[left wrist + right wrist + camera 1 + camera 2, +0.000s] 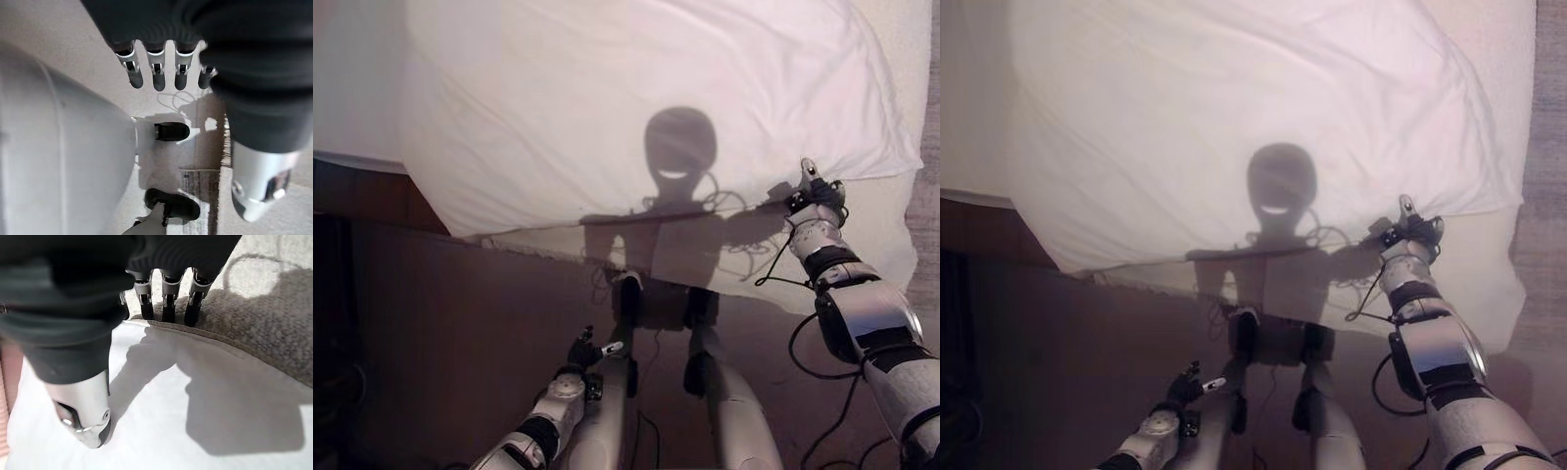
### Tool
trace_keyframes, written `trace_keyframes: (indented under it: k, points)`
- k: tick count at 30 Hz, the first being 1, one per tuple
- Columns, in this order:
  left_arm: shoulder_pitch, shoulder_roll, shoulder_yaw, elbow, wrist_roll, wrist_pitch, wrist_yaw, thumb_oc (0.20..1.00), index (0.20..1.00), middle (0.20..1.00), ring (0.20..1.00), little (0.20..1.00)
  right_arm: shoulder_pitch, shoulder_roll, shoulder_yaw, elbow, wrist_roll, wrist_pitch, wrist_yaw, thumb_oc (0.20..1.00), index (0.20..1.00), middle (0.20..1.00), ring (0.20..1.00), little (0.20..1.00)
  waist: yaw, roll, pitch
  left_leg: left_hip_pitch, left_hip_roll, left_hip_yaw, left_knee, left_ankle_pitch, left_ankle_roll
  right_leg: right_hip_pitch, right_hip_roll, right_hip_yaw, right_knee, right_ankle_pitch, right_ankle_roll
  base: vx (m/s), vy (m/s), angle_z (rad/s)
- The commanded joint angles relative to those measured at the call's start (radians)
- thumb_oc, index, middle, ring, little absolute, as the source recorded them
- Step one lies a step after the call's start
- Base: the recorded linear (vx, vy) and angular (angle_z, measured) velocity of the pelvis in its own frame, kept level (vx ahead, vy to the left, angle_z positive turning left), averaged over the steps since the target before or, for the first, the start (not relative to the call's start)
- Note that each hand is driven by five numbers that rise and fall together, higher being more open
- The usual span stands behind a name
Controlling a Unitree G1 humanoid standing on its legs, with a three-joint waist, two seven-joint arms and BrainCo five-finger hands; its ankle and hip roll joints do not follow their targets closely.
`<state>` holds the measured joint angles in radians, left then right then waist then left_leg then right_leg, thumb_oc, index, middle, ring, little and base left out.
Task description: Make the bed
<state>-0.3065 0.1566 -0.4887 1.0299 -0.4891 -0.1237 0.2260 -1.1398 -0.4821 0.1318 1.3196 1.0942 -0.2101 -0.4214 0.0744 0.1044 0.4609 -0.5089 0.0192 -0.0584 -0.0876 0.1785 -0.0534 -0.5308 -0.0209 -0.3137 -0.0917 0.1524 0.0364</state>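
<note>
Silver fingers tipped in dark rubber hang straight from my right hand [166, 298], thumb held apart, nothing caught between them; the hand is relaxed and spread over the near corner of the bed. In my right wrist view the fingertips [147, 312] sit right at the seam where the smooth white sheet [161, 406] meets a coarse, nubby grey blanket [264, 328], though I cannot say for certain whether they press the cloth or hover just off it. From my head the same hand [815, 196] shows at the lower right edge of the white duvet [636, 108], a broad soft sheet of cotton, lightly creased, with long shallow folds running toward its corner. The duvet lies skewed on the bed: its near edge runs at a slant, hanging over the side on my left and drawn up toward the right, where a paler under-layer [876, 240] peeks out beneath it. The mattress edge [352, 157] shows pale at the far left. Below lies a dull brownish carpet floor [460, 333]. My left hand [587, 350] hangs low by my side, well clear of the bed, its fingers straight and loose, gripping nothing.
</note>
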Motion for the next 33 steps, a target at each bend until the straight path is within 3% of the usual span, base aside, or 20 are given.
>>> trace_keyframes:
  k: [1, 14, 16, 24, 33]
  points:
    - [0.011, 0.019, -0.028, -0.021, -0.017, -0.01, -0.018, 1.0, 1.0, 1.0, 1.0, 1.0, -0.218, -0.095, 0.067, -0.094, 0.038, -0.051, 0.149, 1.0, 1.0, 1.0, 1.0, 1.0, 0.055, -0.031, 0.04, 0.021, -0.073, 0.017, 0.0, -0.028, -0.023, 0.066, -0.018, 0.07, 0.045, -0.027, 0.075, 0.0, 0.0, 0.0]
    - [0.006, 0.032, -0.038, -0.002, -0.021, -0.01, -0.025, 1.0, 1.0, 1.0, 1.0, 1.0, -0.292, -0.102, 0.082, -0.151, 0.12, -0.116, 0.171, 1.0, 1.0, 1.0, 1.0, 1.0, 0.063, -0.032, 0.03, 0.026, -0.078, 0.007, 0.0, -0.028, -0.029, 0.074, -0.024, 0.061, 0.044, -0.028, 0.079, 0.0, 0.0, 0.0]
    - [0.008, 0.034, -0.039, -0.002, -0.022, -0.01, -0.023, 1.0, 1.0, 1.0, 1.0, 1.0, -0.306, -0.103, 0.086, -0.141, 0.094, -0.12, 0.149, 0.2, 0.2, 0.2, 0.2, 0.2, 0.063, -0.031, 0.029, 0.032, -0.08, 0.009, 0.0, -0.029, -0.028, 0.077, -0.026, 0.061, 0.049, -0.03, 0.08, 0.0, 0.0, 0.0]
    - [0.009, 0.034, -0.034, 0.009, -0.023, -0.009, -0.007, 1.0, 1.0, 1.0, 1.0, 1.0, -0.337, -0.099, 0.12, -0.137, 0.004, -0.108, 0.086, 0.2, 0.2, 0.2, 0.2, 0.2, 0.056, -0.034, 0.02, 0.06, -0.079, 0.013, 0.0, -0.035, -0.019, 0.089, -0.035, 0.07, 0.077, -0.043, 0.076, 0.0, 0.004, 0.0]
    - [0.02, 0.035, -0.02, 0.012, -0.007, -0.012, -0.006, 1.0, 1.0, 1.0, 1.0, 1.0, -0.298, -0.167, 0.128, -0.179, -0.082, -0.093, 0.036, 0.2, 0.2, 0.2, 0.2, 0.2, 0.03, -0.04, 0.002, 0.113, -0.09, 0.009, 0.0, -0.043, -0.012, 0.131, -0.048, 0.072, 0.105, -0.062, 0.075, -0.01, 0.014, 0.08]
